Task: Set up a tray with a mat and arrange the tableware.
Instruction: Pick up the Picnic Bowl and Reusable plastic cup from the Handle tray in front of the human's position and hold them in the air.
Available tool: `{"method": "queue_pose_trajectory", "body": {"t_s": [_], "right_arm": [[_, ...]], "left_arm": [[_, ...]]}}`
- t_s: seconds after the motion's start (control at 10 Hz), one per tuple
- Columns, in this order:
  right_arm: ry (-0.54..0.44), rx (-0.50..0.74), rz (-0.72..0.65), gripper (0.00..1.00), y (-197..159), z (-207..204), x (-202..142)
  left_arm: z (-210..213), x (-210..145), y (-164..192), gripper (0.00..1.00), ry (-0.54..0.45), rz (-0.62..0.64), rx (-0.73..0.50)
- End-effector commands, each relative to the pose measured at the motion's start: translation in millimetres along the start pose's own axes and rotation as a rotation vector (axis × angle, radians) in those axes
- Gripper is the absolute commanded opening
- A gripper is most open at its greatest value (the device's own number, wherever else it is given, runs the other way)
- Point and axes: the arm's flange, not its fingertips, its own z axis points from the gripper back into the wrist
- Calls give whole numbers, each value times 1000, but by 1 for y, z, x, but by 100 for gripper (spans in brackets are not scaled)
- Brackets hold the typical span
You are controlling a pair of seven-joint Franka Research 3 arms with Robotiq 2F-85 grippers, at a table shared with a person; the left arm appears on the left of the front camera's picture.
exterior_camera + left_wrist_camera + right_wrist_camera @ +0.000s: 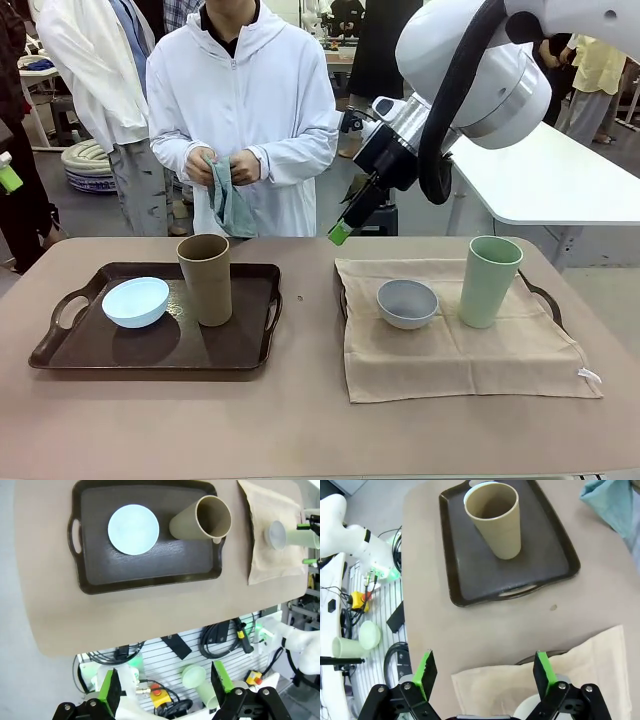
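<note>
On the left, a dark brown tray (pixel 60 345) carries a pale blue bowl (pixel 135 301) and a tan-brown tumbler (pixel 206 279). To the right, a beige mat (pixel 460 355) covers a second tray, whose handle (pixel 545 298) sticks out. On the mat stand a white-grey bowl (pixel 407 303) and a pale green tumbler (pixel 489 281). My right gripper (pixel 342 232) hangs open above the mat's left edge. High up, my left gripper (pixel 166 687) is open on the near side of the tray (pixel 150 572), blue bowl (pixel 133 529) and tan tumbler (pixel 202 520). The right gripper (pixel 485 672) holds nothing.
A person in a white hoodie stands at the far side with a teal cloth (pixel 228 195) in both hands. Bare tabletop (pixel 300 430) runs along the near edge and between the trays. A white table (pixel 560 180) stands at the back right.
</note>
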Motion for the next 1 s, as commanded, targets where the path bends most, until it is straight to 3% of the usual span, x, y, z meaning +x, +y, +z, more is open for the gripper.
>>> {"method": "queue_pose_trajectory", "body": {"t_s": [0.0,0.1,0.3,0.6,0.9], "right_arm": [[-1,0,-3,100,-2,0,-1],[-7,55,215,100,-20,-17,8],[-11,81,465,100,-48,-59,20],[-38,99,584,100,-65,-110,37],[-134,148,566,100,-76,-150,48]], "left_arm": [[0,0,0,95,0,0,0],[-11,24,-19,95,-5,-30,58],[-41,61,-32,95,-49,-110,160],[-111,76,-12,95,-19,-149,186],[-163,96,22,95,-2,-163,235]]}}
